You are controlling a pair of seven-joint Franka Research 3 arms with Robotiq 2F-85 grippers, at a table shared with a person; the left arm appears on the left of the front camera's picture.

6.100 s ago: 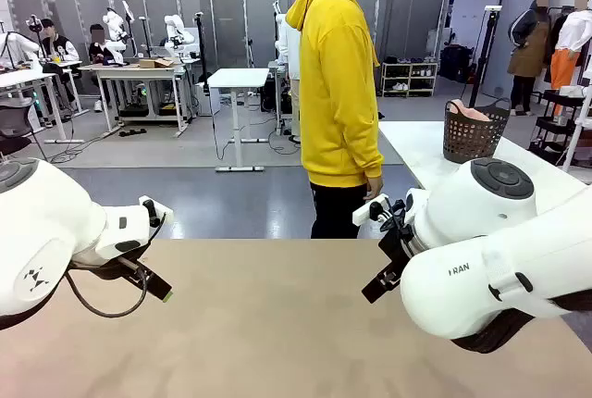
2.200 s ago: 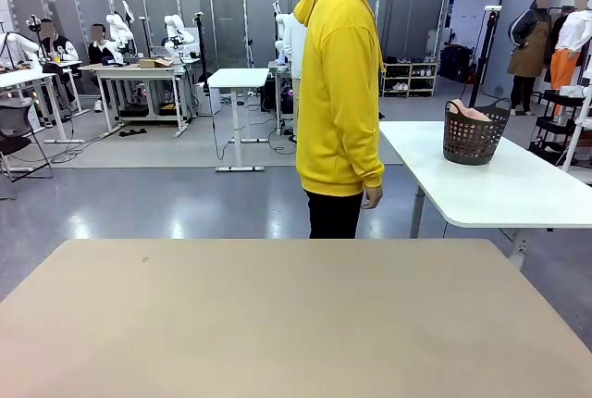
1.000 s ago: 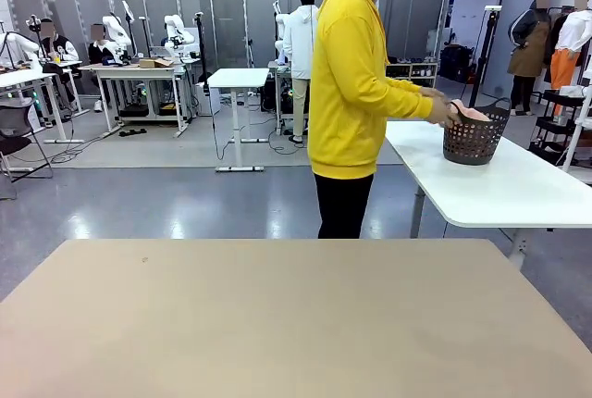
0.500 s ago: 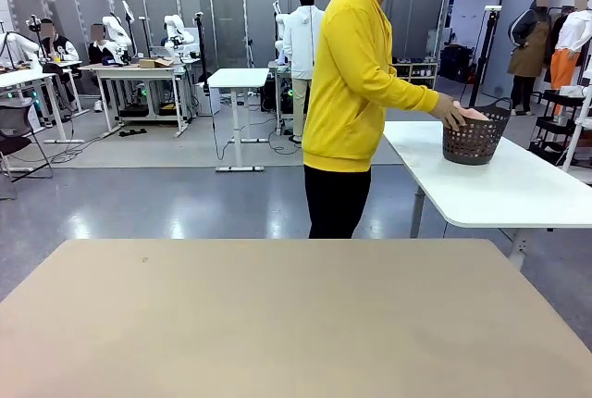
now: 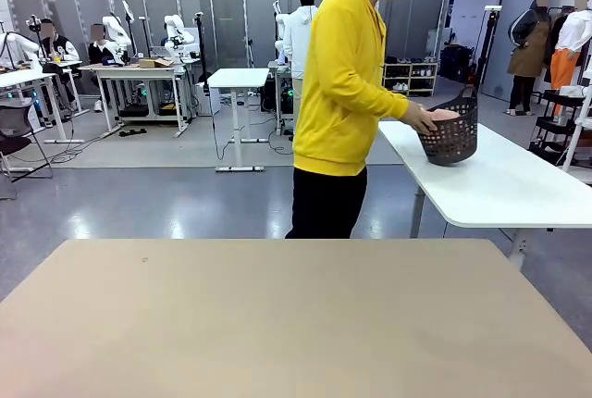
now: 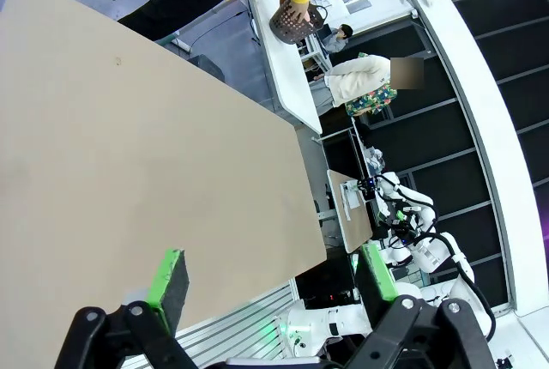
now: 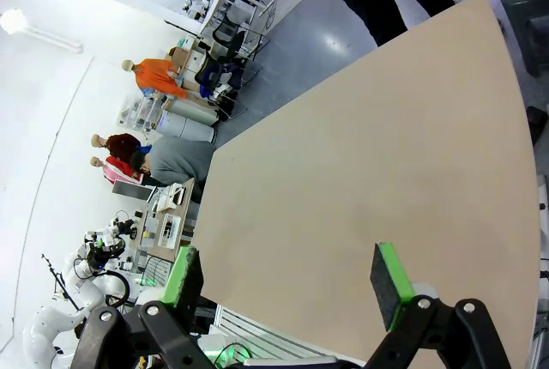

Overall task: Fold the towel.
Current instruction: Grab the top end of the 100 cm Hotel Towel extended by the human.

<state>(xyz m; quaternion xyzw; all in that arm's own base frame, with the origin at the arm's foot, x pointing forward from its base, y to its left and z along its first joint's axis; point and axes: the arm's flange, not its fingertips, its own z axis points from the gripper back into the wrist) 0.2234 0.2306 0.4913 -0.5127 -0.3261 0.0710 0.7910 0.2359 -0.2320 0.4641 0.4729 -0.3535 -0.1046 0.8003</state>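
Shows plain matte tan on the near tabletop, with no pattern. At twelve o'clock, shows bright yellow on the person's hoodie over black trousers. At two o'clock, reads dark and dotted with small holes on the basket, with the salmon pink of the towel at its rim, against a white tabletop. Shows black with green pads on the left hand and the right hand. Gleams grey on the floor.

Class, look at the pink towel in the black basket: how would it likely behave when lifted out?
The towel probably flops, since it lies bunched inside the basket. Likely light, since the person's hand holds the loaded basket tilted.
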